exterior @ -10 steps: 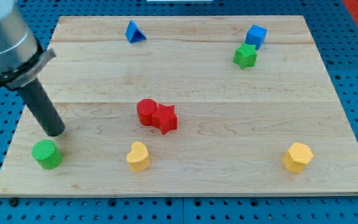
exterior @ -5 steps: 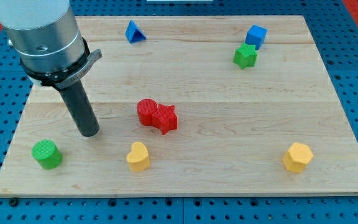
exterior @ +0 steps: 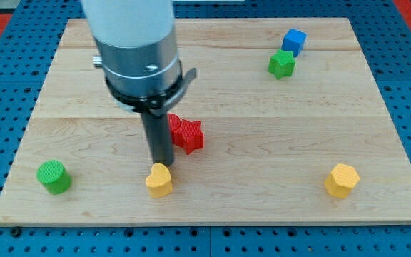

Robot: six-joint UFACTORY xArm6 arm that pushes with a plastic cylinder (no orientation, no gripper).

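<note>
Now rightward: my tip (exterior: 163,162) above yellow heart (exterior: 159,179)

No legible text, labels or numbers anywhere, seemingly.

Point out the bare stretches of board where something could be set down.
Widest: between the red star, yellow hexagon and green star. Also between the green cylinder and yellow heart. Crowded: my tip sits just above the heart, beside the red blocks.
</note>
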